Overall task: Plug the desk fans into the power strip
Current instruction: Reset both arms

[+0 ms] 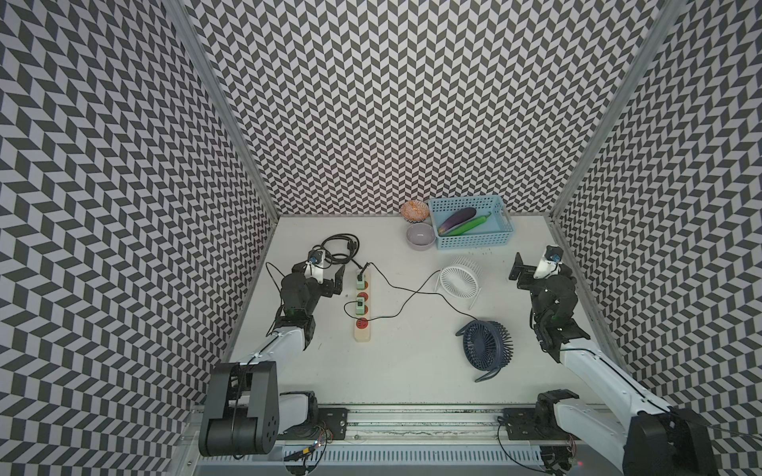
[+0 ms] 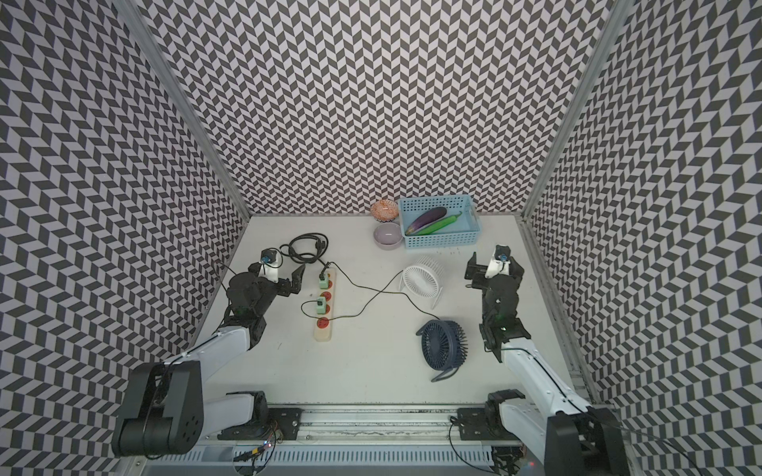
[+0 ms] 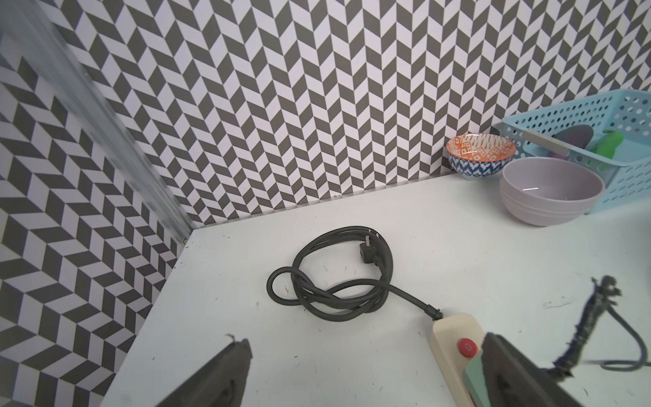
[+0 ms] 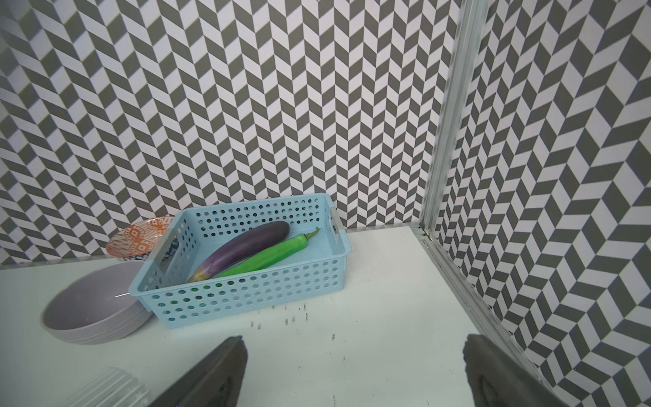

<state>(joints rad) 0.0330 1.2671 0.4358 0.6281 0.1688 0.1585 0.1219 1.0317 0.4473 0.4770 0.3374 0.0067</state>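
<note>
Beside power strip (image 1: 362,295), L arm (image 1: 295,296) bent, fingers (image 1: 341,274) wide.

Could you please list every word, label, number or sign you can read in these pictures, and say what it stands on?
Power symbol (circle with a stroke), no words: on the red button of the power strip.
Grey strip on the blue basket rim: too blurred to read.
Nothing else is legible.

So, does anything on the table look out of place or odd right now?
Yes. The thick black cord of the power strip lies coiled near the far left corner, and its plug rests loose on the table, in no outlet. The strip is probably unpowered.
</note>
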